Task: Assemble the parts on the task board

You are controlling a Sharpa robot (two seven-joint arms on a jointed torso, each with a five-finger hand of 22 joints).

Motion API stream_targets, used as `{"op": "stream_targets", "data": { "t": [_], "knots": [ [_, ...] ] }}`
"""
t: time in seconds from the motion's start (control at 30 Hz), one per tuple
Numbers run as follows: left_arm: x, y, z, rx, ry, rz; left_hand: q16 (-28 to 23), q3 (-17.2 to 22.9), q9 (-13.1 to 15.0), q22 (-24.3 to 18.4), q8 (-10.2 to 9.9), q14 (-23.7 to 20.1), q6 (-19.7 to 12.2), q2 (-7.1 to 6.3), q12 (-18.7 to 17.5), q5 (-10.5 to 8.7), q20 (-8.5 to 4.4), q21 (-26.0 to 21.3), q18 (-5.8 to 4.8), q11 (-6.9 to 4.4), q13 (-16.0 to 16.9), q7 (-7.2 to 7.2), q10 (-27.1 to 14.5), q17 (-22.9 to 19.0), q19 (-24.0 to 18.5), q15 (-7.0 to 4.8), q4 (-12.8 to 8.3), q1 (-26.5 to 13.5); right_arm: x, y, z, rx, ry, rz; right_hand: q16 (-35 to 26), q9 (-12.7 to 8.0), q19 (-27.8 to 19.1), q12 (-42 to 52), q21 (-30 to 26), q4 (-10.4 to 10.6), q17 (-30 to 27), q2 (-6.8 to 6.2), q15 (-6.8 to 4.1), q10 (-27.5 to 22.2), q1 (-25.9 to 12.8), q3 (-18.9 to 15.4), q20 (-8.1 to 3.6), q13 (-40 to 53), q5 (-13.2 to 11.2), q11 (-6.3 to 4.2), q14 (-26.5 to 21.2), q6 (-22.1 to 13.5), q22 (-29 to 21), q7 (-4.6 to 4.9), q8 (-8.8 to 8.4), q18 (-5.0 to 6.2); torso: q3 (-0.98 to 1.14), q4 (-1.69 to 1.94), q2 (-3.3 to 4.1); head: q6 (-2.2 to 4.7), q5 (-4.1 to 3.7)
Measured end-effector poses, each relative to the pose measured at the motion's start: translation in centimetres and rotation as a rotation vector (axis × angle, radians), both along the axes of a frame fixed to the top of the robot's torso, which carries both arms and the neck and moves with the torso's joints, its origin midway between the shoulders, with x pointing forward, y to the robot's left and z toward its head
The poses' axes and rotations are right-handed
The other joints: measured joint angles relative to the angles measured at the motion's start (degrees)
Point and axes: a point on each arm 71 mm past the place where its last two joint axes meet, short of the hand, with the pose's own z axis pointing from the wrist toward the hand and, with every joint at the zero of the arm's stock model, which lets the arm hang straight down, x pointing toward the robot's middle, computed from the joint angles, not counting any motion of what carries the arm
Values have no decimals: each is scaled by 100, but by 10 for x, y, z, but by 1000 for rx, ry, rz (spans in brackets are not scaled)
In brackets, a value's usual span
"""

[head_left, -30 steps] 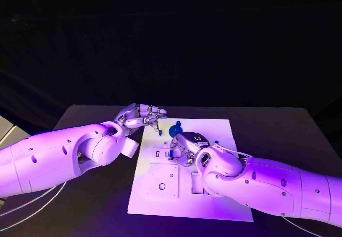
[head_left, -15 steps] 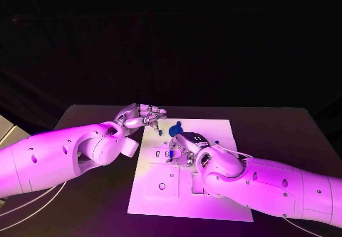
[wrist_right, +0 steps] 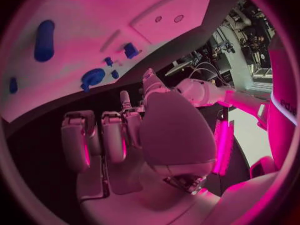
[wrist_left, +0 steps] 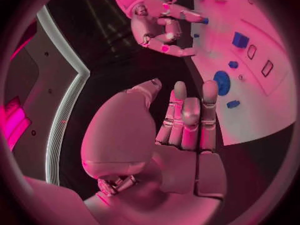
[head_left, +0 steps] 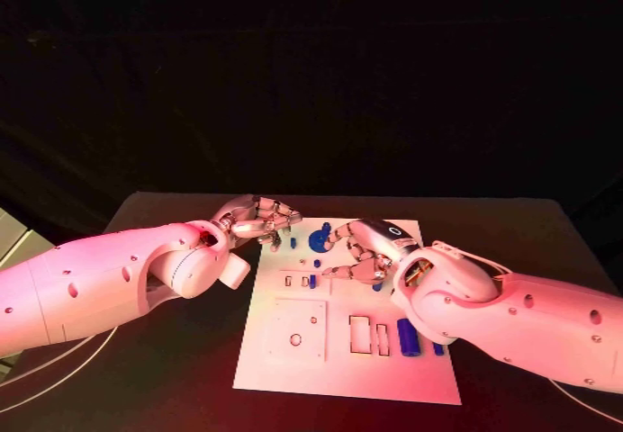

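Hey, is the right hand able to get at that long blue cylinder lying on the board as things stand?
Probably yes. The long blue cylinder lies bare on the task board, but the right hand sits farther back, so the arm must pull back first.

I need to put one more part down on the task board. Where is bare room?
The task board is bare along its near edge. It is crowded at the far end, by the round blue part between left hand and right hand.

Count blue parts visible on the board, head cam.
7 visible: disc and peg at the far end; two small pieces below them; block beside the right hand; cylinder and another piece by the right arm. More may be hidden.
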Motion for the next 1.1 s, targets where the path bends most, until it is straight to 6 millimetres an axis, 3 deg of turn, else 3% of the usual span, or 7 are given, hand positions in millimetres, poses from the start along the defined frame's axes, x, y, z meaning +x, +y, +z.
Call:
{"op": "stream_targets", "data": {
  "t": [0.1, 0.2, 0.23, 0.3, 0.47, 0.73, 1.1],
  "knots": [
    [3, -1, -2, 88, 29, -25, 483, -218, 162, 676, 206, 559, 57, 89, 577, 0, -56, 446, -122, -64, 355, -57, 140, 834, 544, -47, 121, -564, 1, -21, 16, 44, 5, 10, -34, 0, 0, -64, -86, -23, 0, 59, 0, -67, 59, 23, 0, 0, 73, -5, 0, 15, 0, -15, 38, 0, -5, -14, -25, -21, 5],
    [8, -4, 0, 190, 53, -57, 714, -386, 366, 1053, 442, 751, 130, 144, 1265, 0, -112, 665, -144, -128, 1039, -129, 509, 1073, 840, -114, 118, -724, 3, -44, 28, 89, 19, -1, -35, 0, 0, -64, -86, -23, 0, 62, 0, -67, 146, 23, 0, 0, 262, -5, 0, 61, 0, -21, 83, 0, -4, -25, -48, -32, 17],
    [9, -6, 1, 222, 59, -67, 778, -426, 465, 1193, 546, 775, 163, 168, 1468, 0, -142, 745, -210, -157, 1253, -162, 631, 1086, 947, -138, 120, -748, 3, -50, 31, 103, 25, -6, -35, 0, 0, -64, -86, -23, 0, 62, 0, -67, 146, 23, 0, 0, 292, -5, 0, 62, 0, -21, 83, 0, -4, -29, -54, -38, 23],
    [13, -9, 4, 302, 71, -92, 841, -495, 673, 1342, 746, 785, 199, 200, 1705, 0, -193, 832, -208, -211, 1488, -198, 748, 1092, 1059, -148, 130, -779, 5, -63, 36, 137, 40, -22, -50, 0, 0, -100, -120, -23, 0, 49, 0, -84, 159, 23, 0, 0, 321, -21, 0, 62, 0, -21, 83, 0, -3, -35, -69, -44, 29],
    [21, -18, 8, 495, 88, -153, 841, -613, 960, 1390, 960, 781, 136, 321, 1780, 0, -222, 839, -208, -231, 1544, -260, 768, 1091, 1086, -194, 140, -974, 11, -85, 41, 226, 75, -74, -79, 0, 0, -120, -136, -23, 0, 48, 0, -93, 159, 23, 0, 5, 335, -30, 0, 62, 1, -21, 83, 0, 14, -51, -96, -51, 65],
    [30, -38, 9, 751, 127, -233, 841, -673, 1072, 1403, 997, 781, 93, 364, 1779, 0, -223, 839, -208, -245, 1516, -260, 754, 1091, 1085, -194, 140, -1066, 26, -106, 44, 324, 102, -162, -79, 0, 0, -197, -193, -7, 4, 49, 0, -174, 159, 39, 0, 5, 389, -11, 0, 61, 4, -22, 83, 0, 43, -66, -127, -95, 90],
    [36, -55, 0, 915, 192, -287, 841, -760, 1263, 1524, 1147, 801, 72, 433, 1872, 0, -255, 900, -208, -275, 1617, -280, 786, 1090, 1157, -214, 147, -1192, 35, -115, 43, 359, 112, -211, -79, -6, 0, -208, -217, -7, 4, 49, 0, -174, 159, 39, -1, 4, 389, -11, 0, 62, 3, -22, 83, 0, 51, -72, -125, -121, 101]
  ]
}}
